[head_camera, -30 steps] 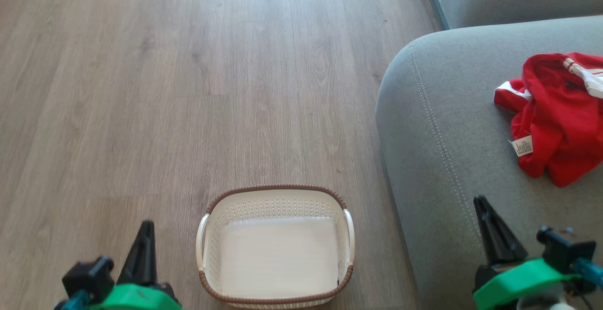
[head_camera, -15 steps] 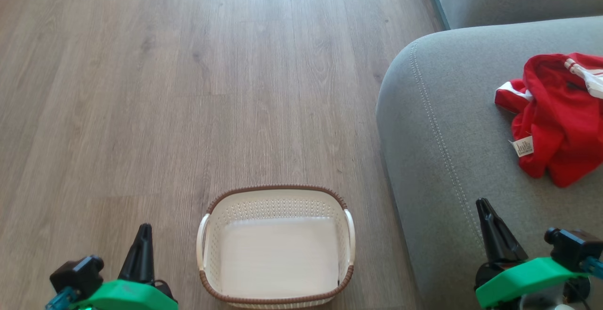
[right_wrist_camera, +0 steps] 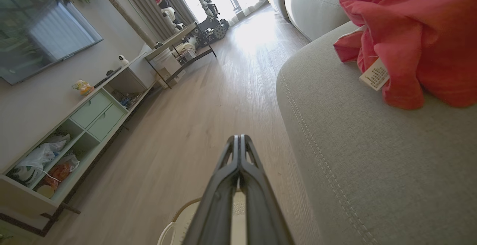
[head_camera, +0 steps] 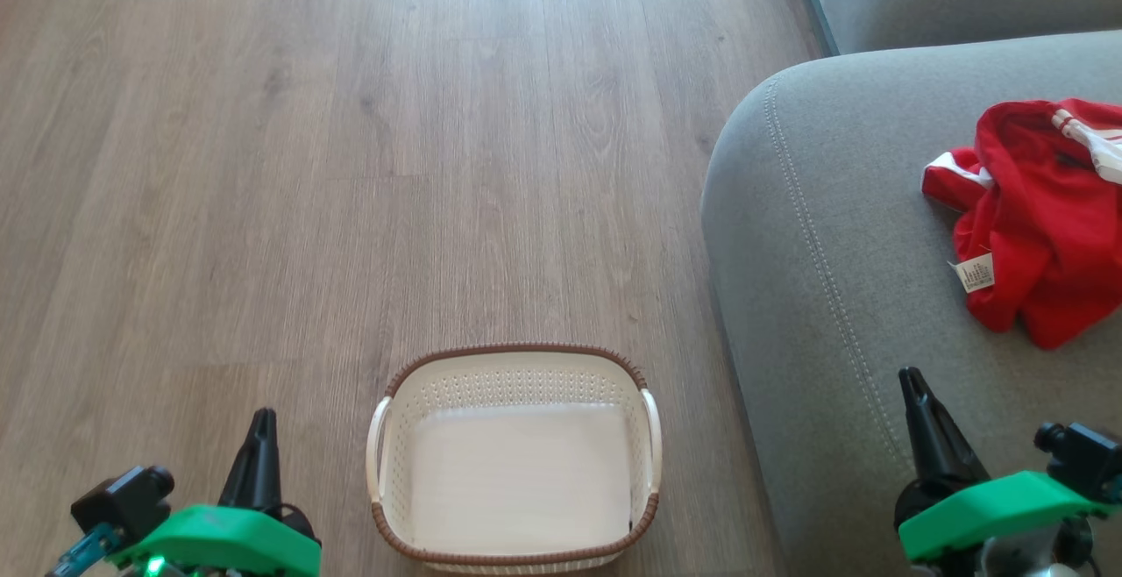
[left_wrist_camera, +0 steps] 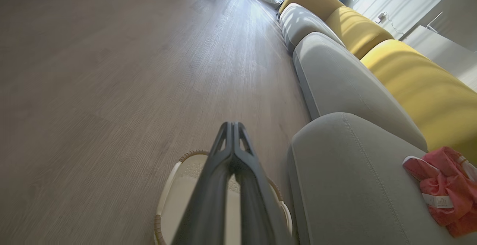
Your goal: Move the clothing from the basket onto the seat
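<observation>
The red clothing (head_camera: 1039,217) with white trim and a small white label lies bunched on the grey seat (head_camera: 841,296), at the head view's right edge; it also shows as clothing (left_wrist_camera: 445,189) and clothing (right_wrist_camera: 410,32). The cream basket (head_camera: 513,459) with a brown rim stands on the floor, nothing inside it. My left gripper (head_camera: 261,419) is shut, held above the floor left of the basket. My right gripper (head_camera: 912,380) is shut too, over the seat's near part, well short of the clothing. In each wrist view the fingers (left_wrist_camera: 233,152), fingers (right_wrist_camera: 238,159) press together with nothing between them.
Wood floor (head_camera: 351,165) stretches ahead and left of the basket. More grey and yellow sofa cushions (left_wrist_camera: 357,32) run on beyond the seat. A low TV cabinet (right_wrist_camera: 74,137) and a metal-legged table (right_wrist_camera: 179,44) line the far wall.
Both arms have moved slightly apart in the head view, the left drifting left, the right drifting right. Basket and clothing have stayed put.
</observation>
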You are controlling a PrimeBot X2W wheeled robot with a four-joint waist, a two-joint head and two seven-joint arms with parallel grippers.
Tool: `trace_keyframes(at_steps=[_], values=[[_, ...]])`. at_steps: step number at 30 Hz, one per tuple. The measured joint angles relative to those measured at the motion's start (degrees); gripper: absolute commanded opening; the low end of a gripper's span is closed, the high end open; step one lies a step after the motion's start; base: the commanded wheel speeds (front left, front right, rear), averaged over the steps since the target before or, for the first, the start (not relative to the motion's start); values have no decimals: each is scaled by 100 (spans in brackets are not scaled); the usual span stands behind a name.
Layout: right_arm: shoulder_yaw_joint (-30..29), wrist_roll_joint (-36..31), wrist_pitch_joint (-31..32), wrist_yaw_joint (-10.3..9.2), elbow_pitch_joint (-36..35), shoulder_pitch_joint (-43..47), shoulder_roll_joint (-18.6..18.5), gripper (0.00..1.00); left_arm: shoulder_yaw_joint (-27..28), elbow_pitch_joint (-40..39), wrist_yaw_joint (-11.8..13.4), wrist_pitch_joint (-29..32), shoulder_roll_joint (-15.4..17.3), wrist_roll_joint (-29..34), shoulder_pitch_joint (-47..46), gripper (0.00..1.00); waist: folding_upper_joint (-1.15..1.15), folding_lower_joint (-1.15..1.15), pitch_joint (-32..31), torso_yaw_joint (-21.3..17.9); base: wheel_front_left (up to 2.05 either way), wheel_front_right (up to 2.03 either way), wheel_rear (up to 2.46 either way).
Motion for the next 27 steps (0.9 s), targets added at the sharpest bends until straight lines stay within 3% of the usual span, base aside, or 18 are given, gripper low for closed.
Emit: trace_keyframes(at_steps=[27], values=[[-224,1525,354,0,224,-268,164,0,401,196,-365,409,-249,-1352,-245,0,0,0,12,24,0,0,0]])
